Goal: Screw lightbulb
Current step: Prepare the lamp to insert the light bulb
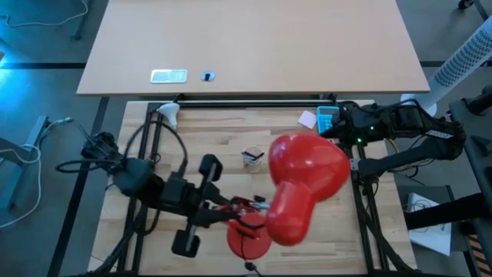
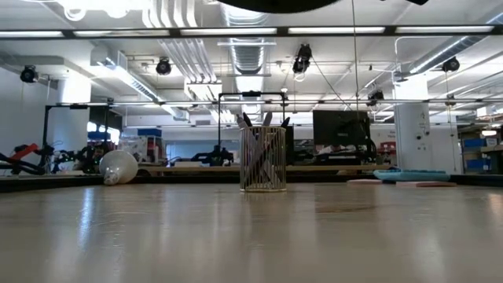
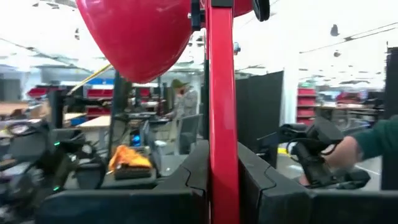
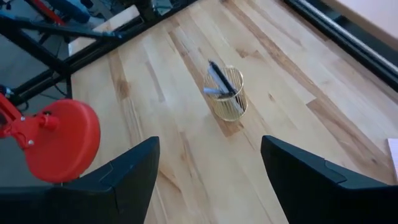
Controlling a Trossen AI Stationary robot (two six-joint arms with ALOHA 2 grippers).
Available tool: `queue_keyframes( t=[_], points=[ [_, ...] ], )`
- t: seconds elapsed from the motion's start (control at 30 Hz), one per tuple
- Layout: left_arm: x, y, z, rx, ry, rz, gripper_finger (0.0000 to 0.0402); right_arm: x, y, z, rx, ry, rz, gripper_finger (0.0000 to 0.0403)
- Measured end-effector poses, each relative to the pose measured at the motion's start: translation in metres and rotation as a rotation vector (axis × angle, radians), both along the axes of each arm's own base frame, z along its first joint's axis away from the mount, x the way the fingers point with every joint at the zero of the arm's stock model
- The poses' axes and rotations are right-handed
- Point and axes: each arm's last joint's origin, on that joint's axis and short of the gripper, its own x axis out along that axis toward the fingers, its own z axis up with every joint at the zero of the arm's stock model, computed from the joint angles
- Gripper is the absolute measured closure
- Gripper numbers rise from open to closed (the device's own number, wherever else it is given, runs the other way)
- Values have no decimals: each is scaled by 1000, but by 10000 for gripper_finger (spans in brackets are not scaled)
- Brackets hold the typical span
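The red desk lamp is held in the air with its round base (image 1: pixel 247 238) above the table near the front edge; its cone shade (image 1: pixel 307 181) rises over the table's middle. My left gripper (image 1: pixel 240 206) is shut on the lamp's stem (image 3: pixel 222 124). The white lightbulb (image 1: pixel 169 115) lies on its side at the far left of the table and also shows in the low view (image 2: pixel 118 167). My right gripper (image 4: pixel 208 180) is open and empty, held high at the far right (image 1: pixel 338 129), looking down on the table. My left gripper pinches the lamp's straight red stem (image 3: pixel 222 163) between its two fingers (image 3: pixel 186 180), below the shade. The fingers come level from the table's left and lie across the stem. The lamp's base hangs above the table.
A wire cup with pens (image 1: pixel 252 156) stands mid-table, also in the right wrist view (image 4: pixel 225 93). A blue object (image 1: pixel 327 117) and a pink note (image 1: pixel 307 119) lie at the far right. A person's hand in a green sleeve (image 3: pixel 357 149) shows beyond the table.
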Motion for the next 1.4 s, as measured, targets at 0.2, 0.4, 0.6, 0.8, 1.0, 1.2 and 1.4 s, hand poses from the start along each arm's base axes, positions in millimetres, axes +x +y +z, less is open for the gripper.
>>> queue_keyframes(
  t=[0.2, 0.4, 0.6, 0.8, 1.0, 1.2, 1.4],
  points=[
    [23, -4, 1, 2, -28, 19, 375, -10, 0, -6, -30, 91, 46, 126],
    [53, -12, 1, 7, -35, 42, 375, -19, 0, -7, -65, 146, 78, 119],
    [58, -22, 9, 35, -36, 37, 375, -21, 0, -5, -99, 139, 109, 122],
    [41, -28, 25, 8, -91, 5, 375, -20, 0, -5, -120, 139, 127, 120],
    [23, -39, 34, 7, -114, -39, 375, -20, 0, -5, -128, 138, 135, 118],
    [-9, -32, 48, -54, -39, 39, 375, -21, 0, -5, -123, 137, 130, 120],
    [-35, -24, 63, -70, -68, -12, 375, -21, 0, -5, -133, 135, 138, 113]
  ],
)
